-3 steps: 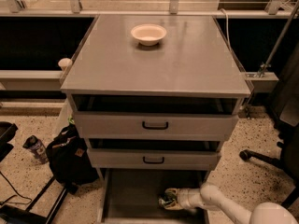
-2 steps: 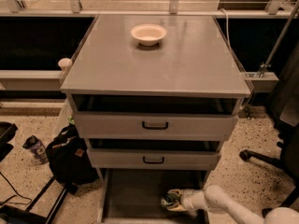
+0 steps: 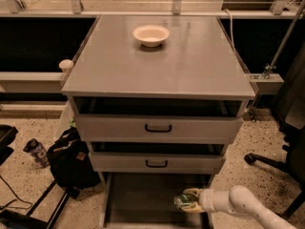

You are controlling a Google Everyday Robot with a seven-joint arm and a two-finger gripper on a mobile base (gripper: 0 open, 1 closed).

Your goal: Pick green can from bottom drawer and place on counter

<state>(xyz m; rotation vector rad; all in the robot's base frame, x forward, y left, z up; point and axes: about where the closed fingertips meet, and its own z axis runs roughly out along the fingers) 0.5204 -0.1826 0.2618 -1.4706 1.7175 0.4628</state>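
Low in the frame, right of centre, my pale two-finger gripper is clenched around the small dark green shiny metal can, above the open shallow grey bottom drawer. A black bag slumps at lower left. At the top, the matte grey counter carries a white bowl.

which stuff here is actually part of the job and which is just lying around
Part of the job:
green can, gripped by the hand above the right side of the drawer
bottom drawer, pulled open
counter, where the can goes

Just lying about:
white bowl on the counter
black bag and dark bottle on the floor, left
chair base, right
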